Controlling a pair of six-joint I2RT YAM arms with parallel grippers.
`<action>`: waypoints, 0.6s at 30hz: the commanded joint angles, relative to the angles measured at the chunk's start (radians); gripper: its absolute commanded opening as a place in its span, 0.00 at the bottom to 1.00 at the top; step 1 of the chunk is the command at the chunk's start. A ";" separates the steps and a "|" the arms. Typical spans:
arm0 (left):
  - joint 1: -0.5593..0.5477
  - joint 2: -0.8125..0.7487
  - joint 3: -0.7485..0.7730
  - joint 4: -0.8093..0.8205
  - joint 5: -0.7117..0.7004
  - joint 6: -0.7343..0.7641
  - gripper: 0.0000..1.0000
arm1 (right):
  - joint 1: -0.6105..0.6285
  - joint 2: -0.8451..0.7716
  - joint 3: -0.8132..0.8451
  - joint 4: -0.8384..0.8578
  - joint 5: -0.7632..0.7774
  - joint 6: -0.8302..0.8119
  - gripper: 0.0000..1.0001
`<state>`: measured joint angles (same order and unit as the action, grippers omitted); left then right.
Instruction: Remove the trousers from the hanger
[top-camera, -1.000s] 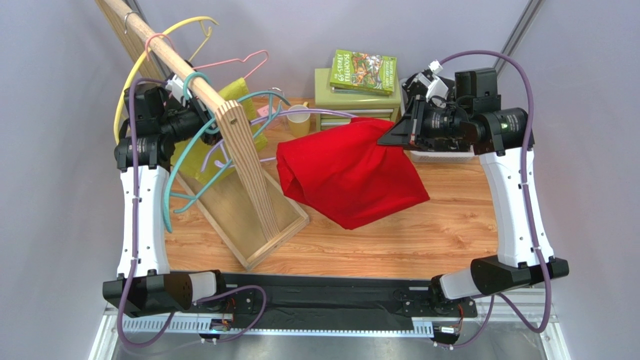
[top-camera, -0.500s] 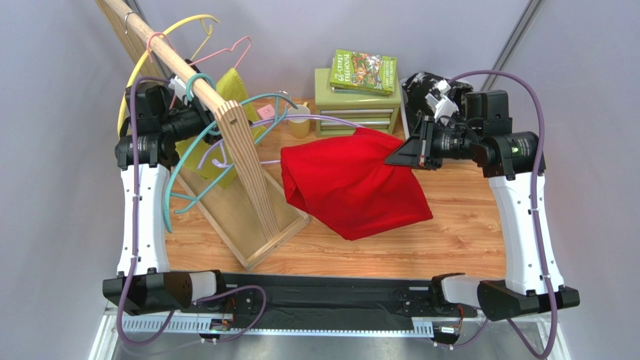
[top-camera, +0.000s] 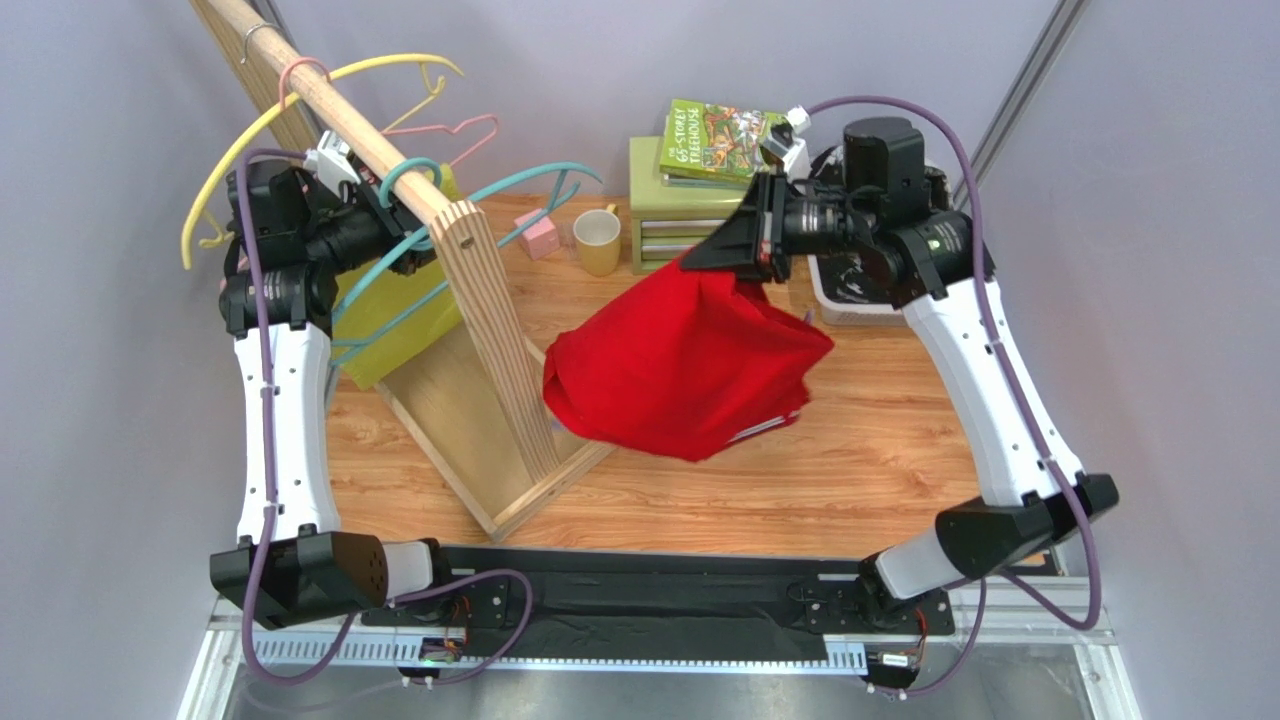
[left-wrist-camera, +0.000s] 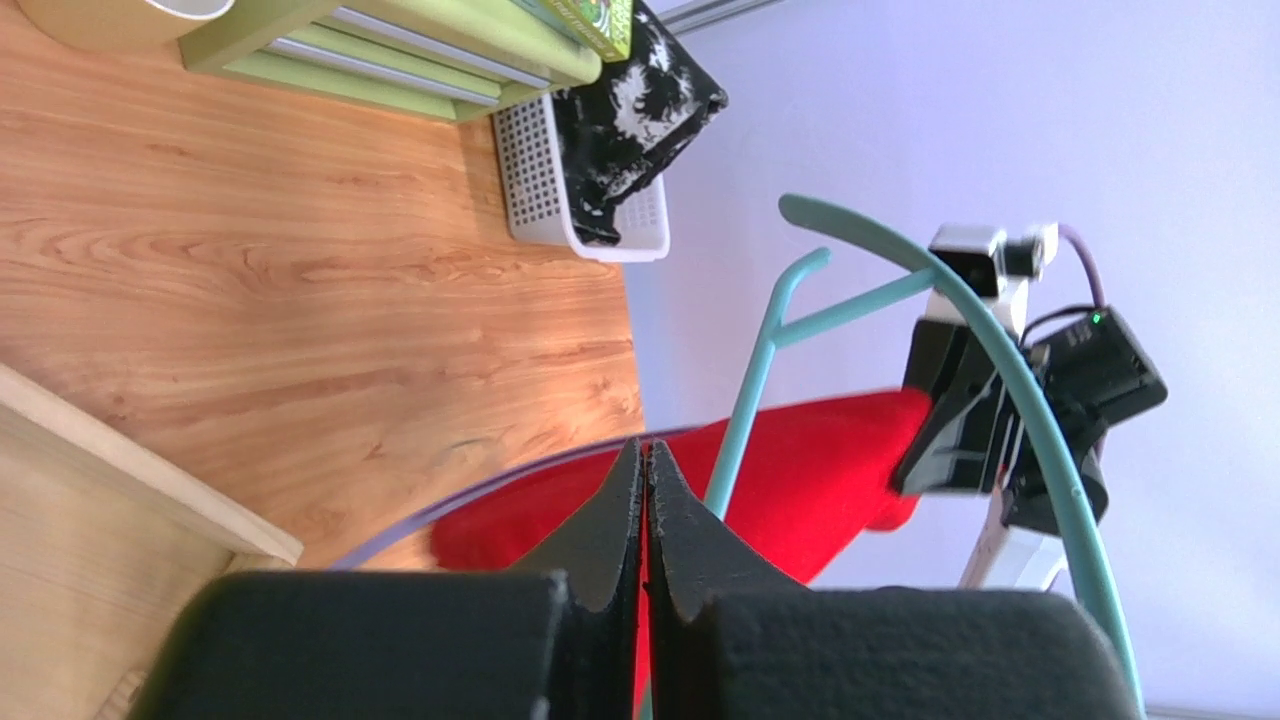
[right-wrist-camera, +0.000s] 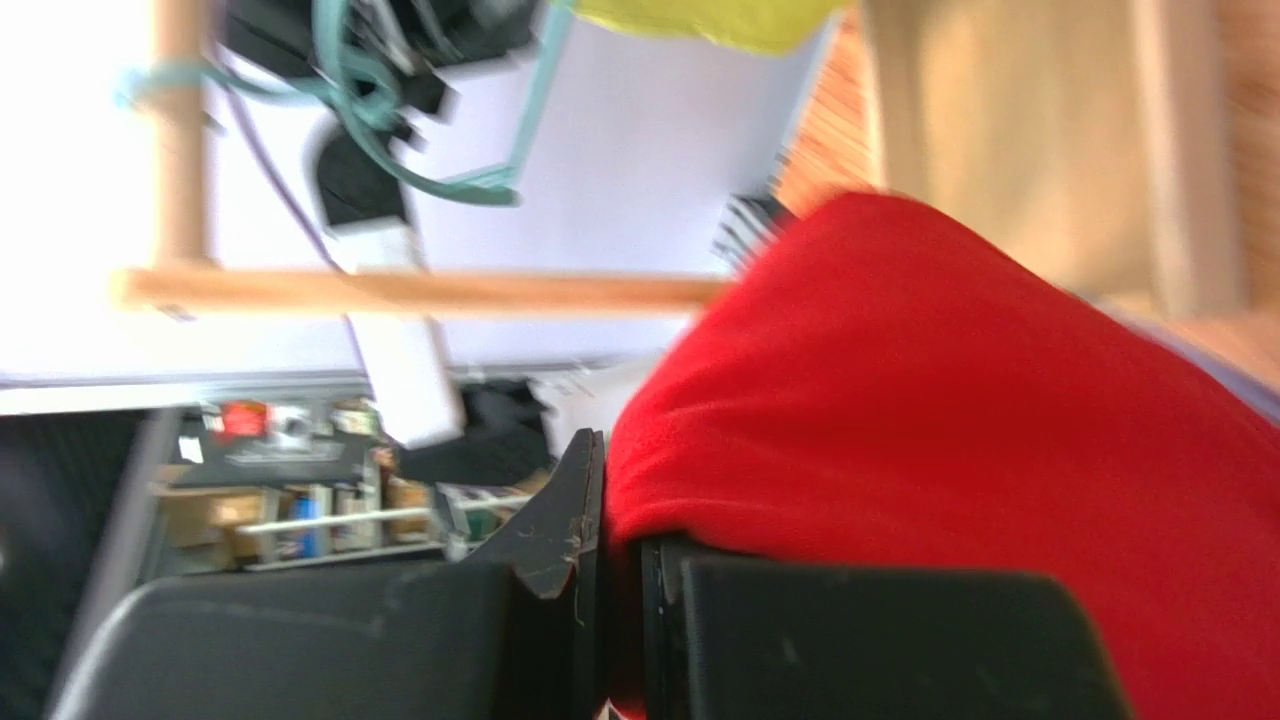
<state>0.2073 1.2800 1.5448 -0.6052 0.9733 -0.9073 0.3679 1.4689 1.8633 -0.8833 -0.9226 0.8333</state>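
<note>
The red trousers (top-camera: 676, 375) hang bunched in the air over the table's middle, also seen in the left wrist view (left-wrist-camera: 812, 465) and the right wrist view (right-wrist-camera: 977, 405). My right gripper (top-camera: 721, 255) (right-wrist-camera: 619, 518) is shut on their top edge. My left gripper (top-camera: 368, 228) (left-wrist-camera: 643, 450) is shut by the wooden rail, with the teal hanger (top-camera: 496, 200) (left-wrist-camera: 962, 300) running into its jaws. The hanger looks bare of cloth. The black white-splattered trousers (left-wrist-camera: 639, 113) lie in a white basket (left-wrist-camera: 571, 210) at the back right.
A wooden rail rack (top-camera: 489, 323) slants across the left, carrying a yellow hanger (top-camera: 301, 105) and a pink hanger (top-camera: 451, 138). A yellow-green cloth (top-camera: 394, 318) hangs behind it. A green drawer unit (top-camera: 706, 210) with a book (top-camera: 729, 138), a yellow mug (top-camera: 598, 237) and a pink block (top-camera: 531, 233) stand at the back.
My right gripper has swung up and back-left with the red trousers, which still hang bunched. My left gripper has moved the teal hanger slightly.
</note>
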 joint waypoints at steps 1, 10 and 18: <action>0.003 -0.030 -0.029 0.053 -0.005 -0.028 0.00 | -0.029 0.050 0.203 0.446 -0.151 0.323 0.00; 0.003 -0.031 -0.054 0.035 -0.027 -0.065 0.00 | -0.090 0.002 0.148 0.426 -0.110 0.375 0.00; 0.001 -0.047 -0.051 0.009 -0.039 -0.087 0.01 | -0.107 0.025 0.263 0.486 -0.029 0.454 0.00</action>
<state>0.2089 1.2640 1.4952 -0.5644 0.9569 -0.9451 0.2760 1.5333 2.0033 -0.5438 -0.9783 1.2037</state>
